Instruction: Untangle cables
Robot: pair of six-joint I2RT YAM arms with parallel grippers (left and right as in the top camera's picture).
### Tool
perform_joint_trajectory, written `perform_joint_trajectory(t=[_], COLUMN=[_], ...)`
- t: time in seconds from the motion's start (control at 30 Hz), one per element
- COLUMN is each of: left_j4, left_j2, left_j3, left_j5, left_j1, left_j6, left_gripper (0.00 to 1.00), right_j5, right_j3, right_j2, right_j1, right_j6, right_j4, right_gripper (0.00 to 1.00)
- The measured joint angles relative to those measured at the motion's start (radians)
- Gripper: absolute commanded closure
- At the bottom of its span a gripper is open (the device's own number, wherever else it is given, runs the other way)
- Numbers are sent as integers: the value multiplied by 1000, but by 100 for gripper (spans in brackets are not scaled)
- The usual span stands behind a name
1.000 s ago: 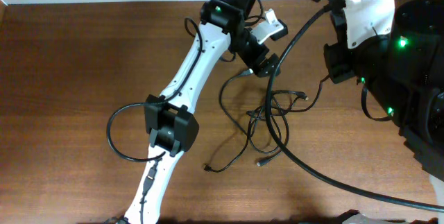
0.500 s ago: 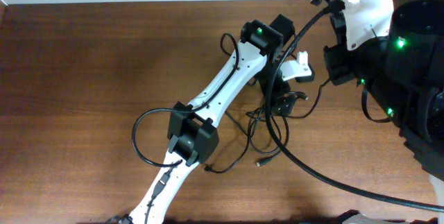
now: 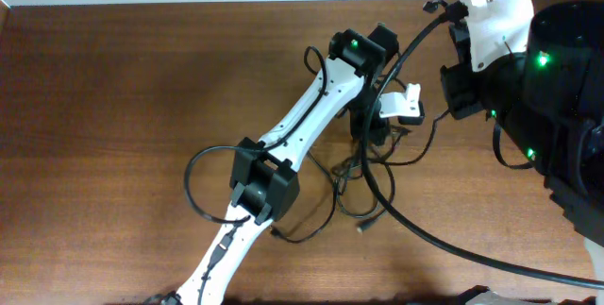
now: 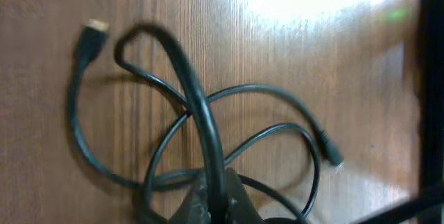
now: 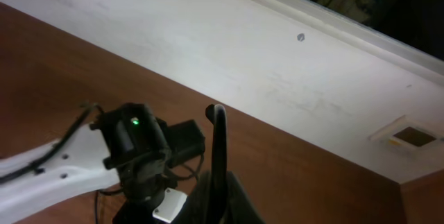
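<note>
Several black cables tangled on wooden table, left hand clamped on one loop, right hand closed

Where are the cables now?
Overhead view: the cables lie tangled right of the table's centre, at the left end effector, which is shut on one strand.

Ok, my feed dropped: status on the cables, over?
Left gripper shut on one cable. Right gripper shut, off aside. Cables tangled. Thick arm cable crosses them.
</note>
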Motion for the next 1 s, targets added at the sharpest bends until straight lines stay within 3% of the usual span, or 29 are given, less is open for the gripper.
perform_joint_trajectory(t=[0.13,0.27,0.43,0.7,0.83,1.0], left_j4=[6,8,-11,-83,-86,-88], left_j2=[50,43,-86,-402,-455,-521], left_j3=[0,55,164,224,224,219], left_j5=[-27,-158,-334,-454,-473,-480], left_j1=[5,47,222,553,642,690], left_j6=[-24,-132,-307,-422,-448,-459], left_gripper=[100,100,100,100,100,100], right_j5=[1,41,76,129,165,79], right_j3=[0,0,0,17,41,31], right_j2=[0,-15,-87,-280,-274,-122], right_j1=[0,-24,-219,-499,-632,-756], right_j6=[0,3,28,45,89,201], right_j4=[0,19,161,409,418,311], right_gripper=[96,96,96,96,96,96])
